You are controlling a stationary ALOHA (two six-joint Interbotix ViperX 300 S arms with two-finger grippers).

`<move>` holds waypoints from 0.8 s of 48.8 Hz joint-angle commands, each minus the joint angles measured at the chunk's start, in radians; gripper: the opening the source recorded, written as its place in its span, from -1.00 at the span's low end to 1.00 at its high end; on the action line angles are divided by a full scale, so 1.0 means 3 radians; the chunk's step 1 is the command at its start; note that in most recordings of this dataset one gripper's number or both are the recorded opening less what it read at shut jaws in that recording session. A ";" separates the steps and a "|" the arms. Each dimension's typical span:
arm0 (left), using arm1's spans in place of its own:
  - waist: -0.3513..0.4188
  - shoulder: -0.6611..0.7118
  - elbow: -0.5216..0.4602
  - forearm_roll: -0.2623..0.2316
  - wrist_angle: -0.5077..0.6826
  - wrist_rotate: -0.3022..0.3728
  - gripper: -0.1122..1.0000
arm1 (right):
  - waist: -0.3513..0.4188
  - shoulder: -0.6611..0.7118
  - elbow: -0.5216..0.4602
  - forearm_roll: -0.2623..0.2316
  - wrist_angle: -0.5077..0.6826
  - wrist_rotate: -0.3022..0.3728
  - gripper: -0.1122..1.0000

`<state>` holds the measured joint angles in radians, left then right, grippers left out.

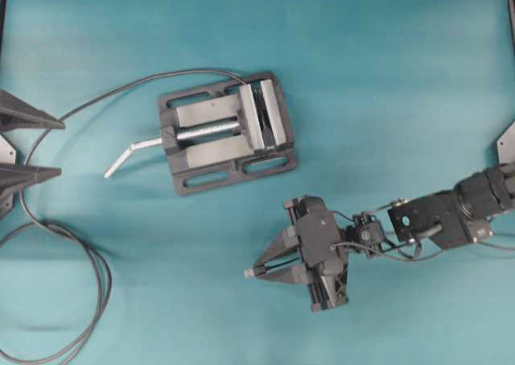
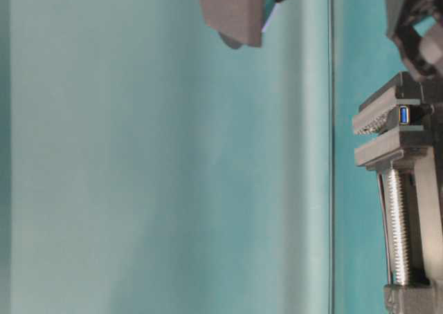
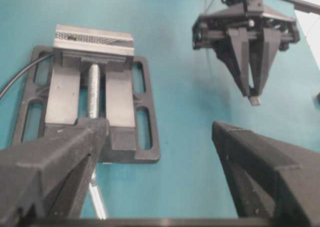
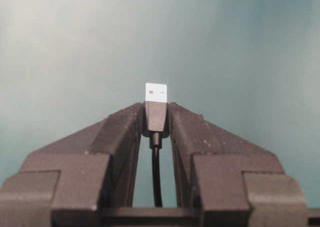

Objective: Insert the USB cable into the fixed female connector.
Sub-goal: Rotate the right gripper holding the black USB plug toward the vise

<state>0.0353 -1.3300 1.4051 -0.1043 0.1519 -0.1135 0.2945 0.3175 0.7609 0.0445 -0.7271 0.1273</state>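
Teal tabletop point(image 1: 386, 75). Right gripper point(image 4: 156, 118) pinches the USB cable point(image 4: 155, 114) by its plug, metal tip out, lower centre of the overhead. Fixed female connector point(image 2: 404, 115) clamped in the vise point(image 1: 228, 132), upper centre. Left gripper point(image 1: 32, 148) spread wide, empty. Grasp done; alignment and insertion remain.

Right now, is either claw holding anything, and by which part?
The right claw holds the USB cable by its black plug body, metal tip sticking out ahead. The left claw is open, holding nothing.
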 commanded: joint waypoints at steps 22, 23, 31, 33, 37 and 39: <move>-0.0005 0.0020 0.0092 -0.0010 -0.0194 -0.0041 0.99 | 0.0358 0.0184 -0.0343 0.2388 -0.0164 -0.1135 -0.41; -0.0005 0.0020 0.0102 -0.0010 -0.0230 -0.0041 0.99 | 0.0378 0.0194 -0.0358 0.2485 -0.0189 -0.1181 -0.41; -0.0015 0.0031 0.0240 0.0005 -0.0455 -0.0061 0.99 | 0.0465 0.0276 -0.0486 0.3216 -0.0409 -0.1529 -0.41; -0.0020 0.0041 0.0266 0.0015 -0.0440 -0.0061 0.99 | 0.0481 0.0302 -0.0527 0.3375 -0.0465 -0.1606 -0.41; -0.0026 0.0082 0.0291 0.0082 -0.0389 -0.0046 0.99 | 0.0516 0.0307 -0.0598 0.3722 -0.0593 -0.1790 -0.41; -0.0026 0.0102 0.0297 0.0128 -0.0363 -0.0041 0.99 | 0.0532 0.0307 -0.0634 0.3886 -0.0670 -0.1871 -0.41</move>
<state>0.0307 -1.3254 1.5033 -0.0874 0.0383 -0.1181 0.4433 0.4264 0.6044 1.1382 -0.8882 -0.4096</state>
